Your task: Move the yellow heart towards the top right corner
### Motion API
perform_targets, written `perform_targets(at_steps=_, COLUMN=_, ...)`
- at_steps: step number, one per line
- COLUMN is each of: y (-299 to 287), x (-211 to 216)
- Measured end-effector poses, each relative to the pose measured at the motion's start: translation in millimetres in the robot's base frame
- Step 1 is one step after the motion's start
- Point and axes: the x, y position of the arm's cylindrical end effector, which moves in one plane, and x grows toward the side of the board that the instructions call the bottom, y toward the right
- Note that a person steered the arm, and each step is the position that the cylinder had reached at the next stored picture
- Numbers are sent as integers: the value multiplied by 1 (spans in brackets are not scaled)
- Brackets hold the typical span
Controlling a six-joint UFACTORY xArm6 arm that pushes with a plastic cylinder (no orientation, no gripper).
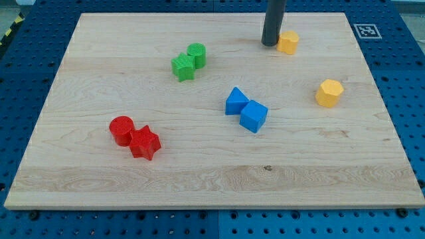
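A: While logging the camera view, where is my tip (269, 44)?

B: Near the desk's (99, 192) top edge, touching the left side of the yellow heart (287, 42), toward the view's top right.

A: Pincer state?

B: No pincer on this rod; spread or pressed cannot be told.

A: Others?

B: Yellow hexagon (329, 93) lower right. Blue pair (246, 109) centre. Green pair (188, 62) upper left. Red cylinder (121, 129) touching red star (145, 143).

rod (275, 20) cut off by view's top, beside yellow heart's (288, 42) left edge
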Motion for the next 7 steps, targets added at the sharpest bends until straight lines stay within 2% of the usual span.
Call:
perform_targets(at_steps=1, y=3, x=4)
perform_targets(at_steps=2, y=8, x=33)
perform_targets(at_steps=4, y=53, x=6)
perform_targets(at_steps=6, y=47, x=-36)
perform_targets(at_steps=7, y=76, x=-36)
